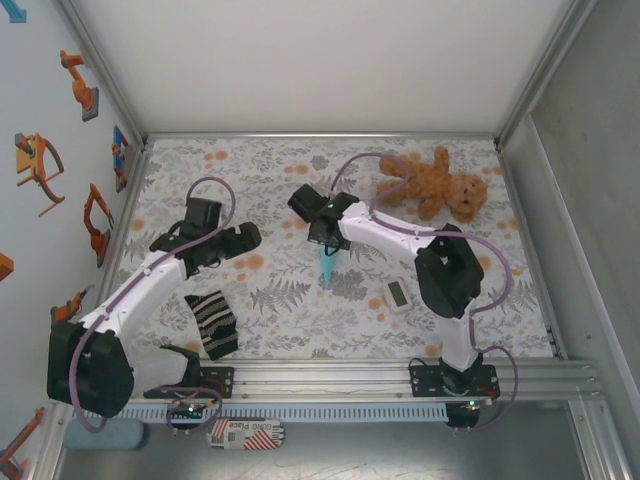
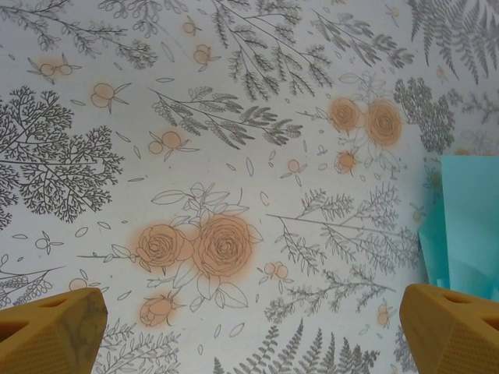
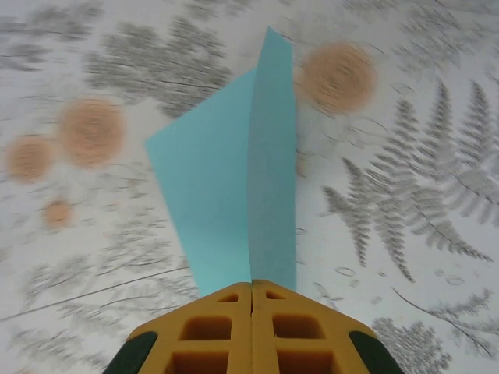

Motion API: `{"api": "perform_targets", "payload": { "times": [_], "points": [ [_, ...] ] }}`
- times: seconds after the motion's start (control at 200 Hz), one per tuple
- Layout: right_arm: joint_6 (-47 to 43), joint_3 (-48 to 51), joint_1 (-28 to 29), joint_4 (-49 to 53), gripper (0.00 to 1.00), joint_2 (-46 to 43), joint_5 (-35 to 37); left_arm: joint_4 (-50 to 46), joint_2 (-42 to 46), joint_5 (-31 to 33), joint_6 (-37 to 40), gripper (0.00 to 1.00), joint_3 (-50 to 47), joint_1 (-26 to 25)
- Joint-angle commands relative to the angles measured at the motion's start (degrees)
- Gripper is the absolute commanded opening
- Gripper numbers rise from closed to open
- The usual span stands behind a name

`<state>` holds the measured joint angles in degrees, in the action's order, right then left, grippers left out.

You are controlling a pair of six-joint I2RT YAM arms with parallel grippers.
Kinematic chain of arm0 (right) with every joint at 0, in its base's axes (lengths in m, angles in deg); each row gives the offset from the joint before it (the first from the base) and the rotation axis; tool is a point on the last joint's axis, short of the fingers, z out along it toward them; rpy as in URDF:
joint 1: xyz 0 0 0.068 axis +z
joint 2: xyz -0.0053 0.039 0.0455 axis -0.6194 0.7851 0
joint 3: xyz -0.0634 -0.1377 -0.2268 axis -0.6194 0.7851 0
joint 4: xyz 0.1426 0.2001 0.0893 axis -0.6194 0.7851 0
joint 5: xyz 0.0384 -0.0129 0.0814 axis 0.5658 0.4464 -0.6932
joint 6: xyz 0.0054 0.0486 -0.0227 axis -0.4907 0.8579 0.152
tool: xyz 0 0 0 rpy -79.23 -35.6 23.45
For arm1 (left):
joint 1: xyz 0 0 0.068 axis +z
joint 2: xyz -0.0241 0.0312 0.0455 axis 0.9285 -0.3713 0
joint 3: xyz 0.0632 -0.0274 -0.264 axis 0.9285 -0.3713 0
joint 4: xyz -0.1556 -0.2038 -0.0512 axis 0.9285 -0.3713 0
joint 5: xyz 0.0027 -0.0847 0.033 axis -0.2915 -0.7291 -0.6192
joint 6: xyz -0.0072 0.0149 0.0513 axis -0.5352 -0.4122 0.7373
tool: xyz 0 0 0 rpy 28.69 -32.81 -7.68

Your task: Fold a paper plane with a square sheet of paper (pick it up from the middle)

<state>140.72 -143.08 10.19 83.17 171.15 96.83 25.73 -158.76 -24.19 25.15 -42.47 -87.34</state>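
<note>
The square sheet of paper [image 1: 327, 268] is light blue and hangs above the floral tablecloth near the table's middle, bent into two halves along a centre line. My right gripper [image 1: 325, 243] is shut on its top. In the right wrist view the yellow jaws meet with no gap at my right gripper [image 3: 251, 284], and the paper [image 3: 222, 187] runs away from them in two flaps. My left gripper [image 1: 247, 237] is to the left of the paper and stands open. Its yellow fingertips [image 2: 51, 331] sit far apart over bare cloth, with the paper's edge [image 2: 468, 226] at the right. A paper plane is out of view.
A brown teddy bear [image 1: 435, 183] lies at the back right. A small white gadget [image 1: 396, 296] lies right of the paper. A black-and-cream striped cloth [image 1: 212, 324] lies at the front left. Metal frame walls enclose the table, with a rail [image 1: 330, 375] along the near edge.
</note>
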Motion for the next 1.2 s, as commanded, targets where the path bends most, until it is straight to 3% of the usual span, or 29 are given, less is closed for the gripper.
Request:
{"api": "perform_targets", "payload": {
  "times": [0.0,0.155,0.285,0.501,0.646,1.197],
  "points": [
    [-10.15,2.4,-0.19,-11.15,0.0,-4.48,-5.57,3.66,0.72,-4.76,-4.32,0.96,-2.28,2.64],
    [-15.65,7.47,-2.17,-25.95,0.0,-4.97,-21.99,6.63,0.95,-7.24,-7.41,0.97,-4.57,4.92],
    [-15.53,12.39,-3.51,-37.07,0.0,-4.31,-30.77,8.32,0.85,-8.05,-8.73,1.0,-5.67,5.07],
    [-10.67,20.73,-6.55,-51.61,0.0,-1.2,-41.49,13.01,-2.33,-13.4,-10.41,0.88,-6.97,4.9],
    [-8.64,25.85,-8.07,-57.54,0.0,-1.38,-42.67,16.43,-5.87,-15.87,-11.27,0.78,-6.91,3.62],
    [-9.03,33.61,-11.29,-59.15,0.02,-2.25,-40.8,27.07,-20.44,-21.24,-14.01,0.54,-4.17,-3.14]
  ]
}}
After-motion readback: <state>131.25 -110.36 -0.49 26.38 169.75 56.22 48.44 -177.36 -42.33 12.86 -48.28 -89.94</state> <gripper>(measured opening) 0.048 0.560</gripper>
